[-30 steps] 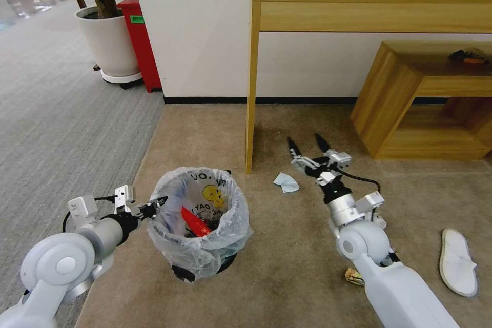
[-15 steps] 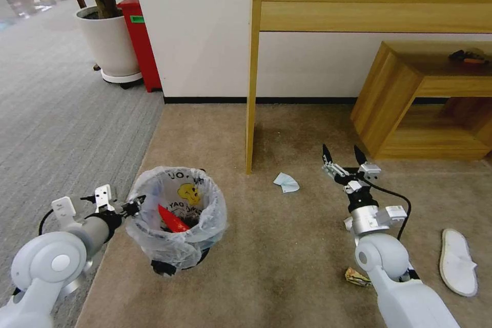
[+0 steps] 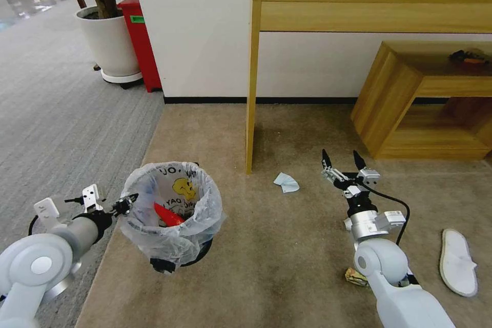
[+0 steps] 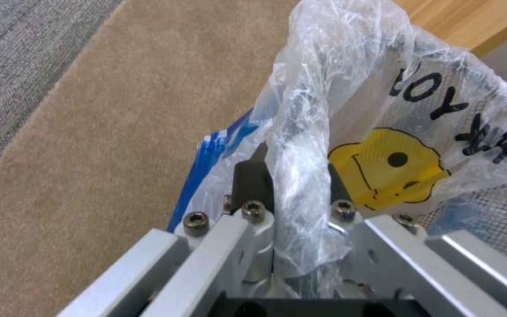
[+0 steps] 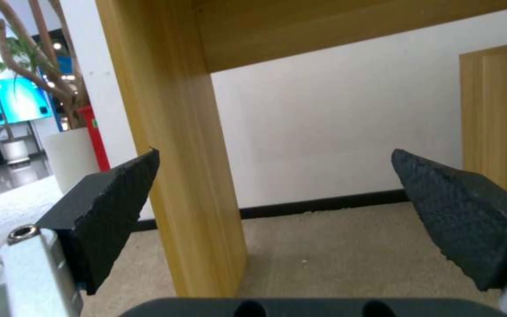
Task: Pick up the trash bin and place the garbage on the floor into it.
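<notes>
probably an office lobby: grey carpet [image 3: 56, 113], potted tree [image 3: 105, 31], wooden console table [image 3: 369, 5], wall screen [image 5: 7, 103].

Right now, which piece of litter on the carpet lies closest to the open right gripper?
The crumpled pale-blue paper, just left of the right gripper. The yellowish wrapper and white slipper lie nearer the camera, beside the arm.

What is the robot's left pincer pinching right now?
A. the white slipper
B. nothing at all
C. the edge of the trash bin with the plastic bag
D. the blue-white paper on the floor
C: the left pincer is shut on the bagged rim of the trash bin.
</notes>
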Controlling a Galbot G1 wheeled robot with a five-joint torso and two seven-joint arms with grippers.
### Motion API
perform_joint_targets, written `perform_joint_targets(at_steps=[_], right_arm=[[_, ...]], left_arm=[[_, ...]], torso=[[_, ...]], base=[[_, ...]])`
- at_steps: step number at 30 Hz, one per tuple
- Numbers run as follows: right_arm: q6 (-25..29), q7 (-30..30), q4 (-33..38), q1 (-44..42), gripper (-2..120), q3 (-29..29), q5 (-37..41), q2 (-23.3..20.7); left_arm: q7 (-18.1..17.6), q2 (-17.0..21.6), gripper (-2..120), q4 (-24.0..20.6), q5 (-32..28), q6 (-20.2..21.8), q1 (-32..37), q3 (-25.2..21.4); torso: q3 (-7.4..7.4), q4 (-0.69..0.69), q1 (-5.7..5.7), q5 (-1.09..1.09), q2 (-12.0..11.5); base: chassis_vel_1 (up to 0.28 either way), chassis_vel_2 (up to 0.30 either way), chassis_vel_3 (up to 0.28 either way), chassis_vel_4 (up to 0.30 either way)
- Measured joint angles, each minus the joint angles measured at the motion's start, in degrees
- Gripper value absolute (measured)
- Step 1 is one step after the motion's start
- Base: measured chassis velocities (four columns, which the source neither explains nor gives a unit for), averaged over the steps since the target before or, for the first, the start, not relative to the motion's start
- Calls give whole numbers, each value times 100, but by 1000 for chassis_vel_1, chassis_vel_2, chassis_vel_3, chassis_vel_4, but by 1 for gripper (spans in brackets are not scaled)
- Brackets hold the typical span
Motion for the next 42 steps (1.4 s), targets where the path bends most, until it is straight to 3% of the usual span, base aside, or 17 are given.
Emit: perform_joint_targets(at_steps=[42], right_arm=[[3,-129,-220,257,100,-151,130,54]], left_arm=[[117,1,2,124,-46,0,-106,52]], torso=[[0,0,0,0,0]], base=[[-15,16,16,-17]])
